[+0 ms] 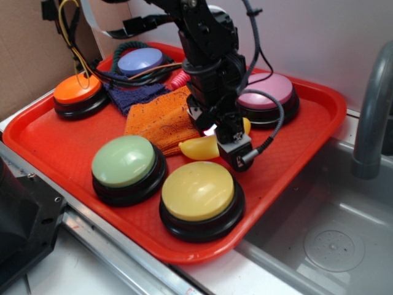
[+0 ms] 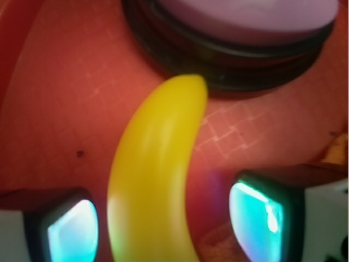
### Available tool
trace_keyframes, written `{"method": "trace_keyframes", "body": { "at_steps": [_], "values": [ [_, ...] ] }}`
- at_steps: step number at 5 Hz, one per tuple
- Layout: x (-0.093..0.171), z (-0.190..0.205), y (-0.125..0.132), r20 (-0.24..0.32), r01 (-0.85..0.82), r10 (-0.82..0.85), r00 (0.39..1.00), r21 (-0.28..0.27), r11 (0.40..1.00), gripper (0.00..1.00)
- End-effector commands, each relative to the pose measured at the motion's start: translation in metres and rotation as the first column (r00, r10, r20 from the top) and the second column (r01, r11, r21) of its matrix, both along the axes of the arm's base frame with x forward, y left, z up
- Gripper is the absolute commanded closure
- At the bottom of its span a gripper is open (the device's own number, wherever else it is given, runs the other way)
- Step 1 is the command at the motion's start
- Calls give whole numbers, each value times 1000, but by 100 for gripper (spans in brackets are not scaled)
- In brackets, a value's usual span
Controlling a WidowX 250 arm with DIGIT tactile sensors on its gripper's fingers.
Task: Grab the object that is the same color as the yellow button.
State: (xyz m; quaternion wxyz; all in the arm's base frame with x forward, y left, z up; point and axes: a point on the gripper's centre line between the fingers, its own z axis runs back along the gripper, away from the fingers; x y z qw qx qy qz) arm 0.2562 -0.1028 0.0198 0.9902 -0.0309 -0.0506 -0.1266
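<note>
Wrist view shows my pincer [image 2: 163, 224] spread open, one pad [image 2: 71, 229] on each side of the banana [image 2: 155, 174], with a gap at both flanks, wider on the right one. The banana lies flat on the red tray [image 2: 65, 109], its tip just short of the pink button [image 2: 245, 33]. From outside, the yellow button [image 1: 199, 193] sits close below my pincer [image 1: 224, 138], the orange cloth [image 1: 163, 120] just beside it; bare tray floor opens toward the sink-side rim.
</note>
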Motion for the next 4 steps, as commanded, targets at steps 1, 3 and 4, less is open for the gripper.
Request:
{"method": "trace_keyframes", "body": {
  "at_steps": [1, 3, 4],
  "values": [
    [8, 13, -10, 57, -1, 1, 998, 0, 1000, 100],
    [8, 48, 11, 44, 13, -15, 999, 48, 999, 100],
    [-4, 87, 43, 77, -4, 2, 997, 30, 1000, 100]
  ]
}}
